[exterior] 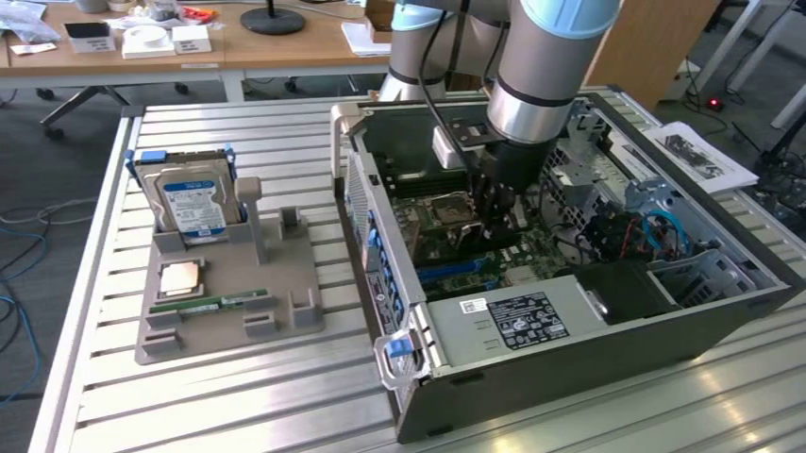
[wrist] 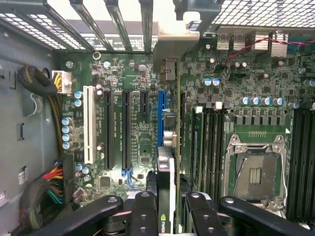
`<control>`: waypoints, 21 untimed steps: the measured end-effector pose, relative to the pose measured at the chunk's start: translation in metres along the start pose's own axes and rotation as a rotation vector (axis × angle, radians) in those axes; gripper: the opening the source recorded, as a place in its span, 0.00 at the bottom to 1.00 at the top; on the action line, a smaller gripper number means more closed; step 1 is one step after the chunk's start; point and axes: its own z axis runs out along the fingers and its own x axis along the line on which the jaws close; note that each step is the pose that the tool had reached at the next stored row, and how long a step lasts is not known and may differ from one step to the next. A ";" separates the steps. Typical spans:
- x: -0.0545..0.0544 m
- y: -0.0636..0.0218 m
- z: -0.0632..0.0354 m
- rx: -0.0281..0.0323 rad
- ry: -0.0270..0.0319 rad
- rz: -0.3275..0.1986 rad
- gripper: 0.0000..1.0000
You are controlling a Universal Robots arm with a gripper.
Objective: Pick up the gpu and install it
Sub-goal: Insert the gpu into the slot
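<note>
My gripper (exterior: 496, 215) reaches down inside the open computer case (exterior: 542, 326), just above the motherboard (exterior: 456, 247). In the wrist view the gripper (wrist: 166, 219) is shut on the gpu (wrist: 166, 189), which I see edge-on as a thin card with a green logo on its edge. The card's silver bracket (wrist: 173, 46) stands at the rear slot openings of the case. The card's edge runs in line with the blue expansion slot (wrist: 161, 110) and hovers over it. Whether it touches the slot I cannot tell.
A grey holder tray (exterior: 283, 283) at the exterior view's left carries a silver hard drive (exterior: 192, 203) with a blue label, a square chip (exterior: 180, 276) and a green memory stick (exterior: 210, 305). The open processor socket (wrist: 256, 174), a white slot (wrist: 89, 123) and cable bundles (wrist: 47, 184) flank the card.
</note>
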 end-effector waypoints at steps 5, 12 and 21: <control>0.000 0.0019 0.0007 0.0000 -0.0001 0.000 0.27; 0.004 0.0048 0.0006 0.0002 -0.0001 0.000 0.27; 0.007 0.0092 0.0005 0.0002 -0.0001 0.000 0.27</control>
